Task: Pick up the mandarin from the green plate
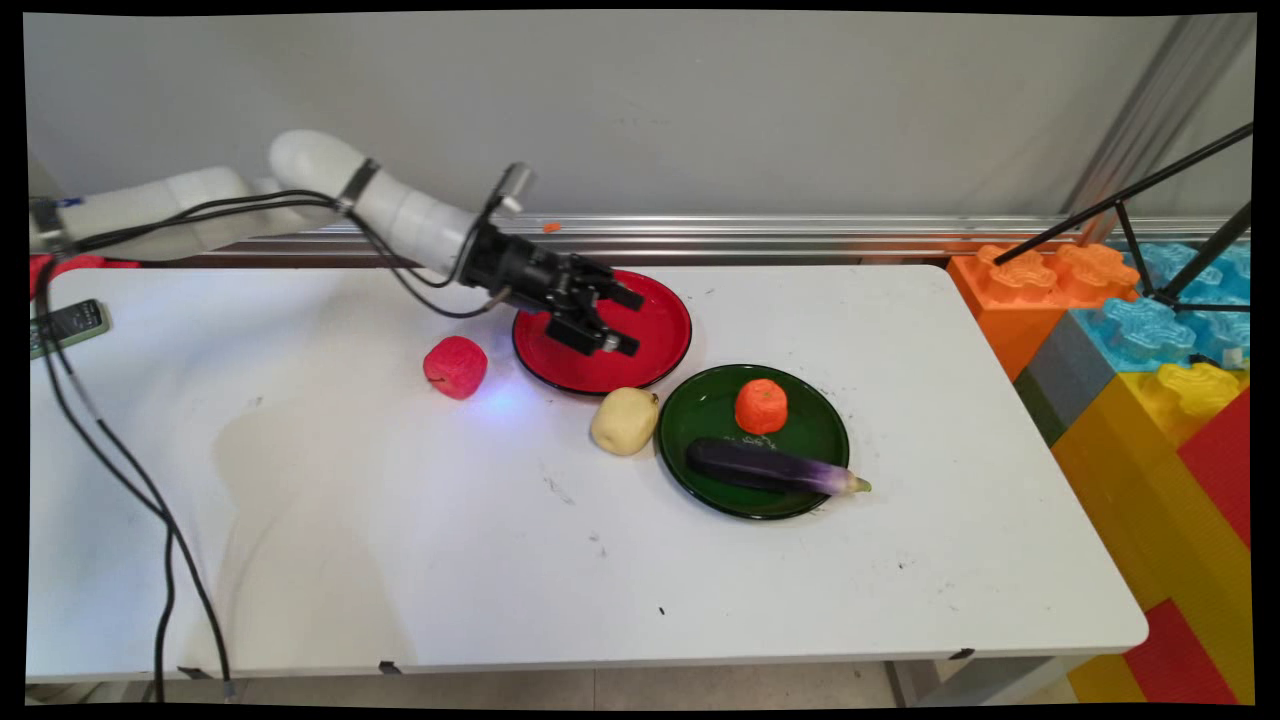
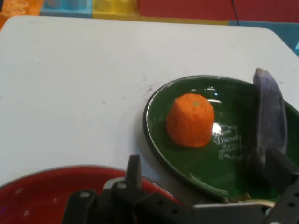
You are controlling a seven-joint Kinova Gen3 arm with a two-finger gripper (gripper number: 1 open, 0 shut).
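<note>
Main view: gripper (image 1: 626,320) hovering over red plate (image 1: 655,345), fingers spread apart, holding nothing. Red apple (image 1: 456,366) left of plate, yellow fruit (image 1: 624,421) between the plates, touching or just beside the green plate (image 1: 815,420), which carries orange (image 1: 761,406) and eggplant (image 1: 775,467).

Hand view: pointing across red plate rim (image 2: 42,179) toward orange (image 2: 190,120); eggplant (image 2: 269,112) at right. Worth keeping fingers wide and squaring up before any descent.
</note>
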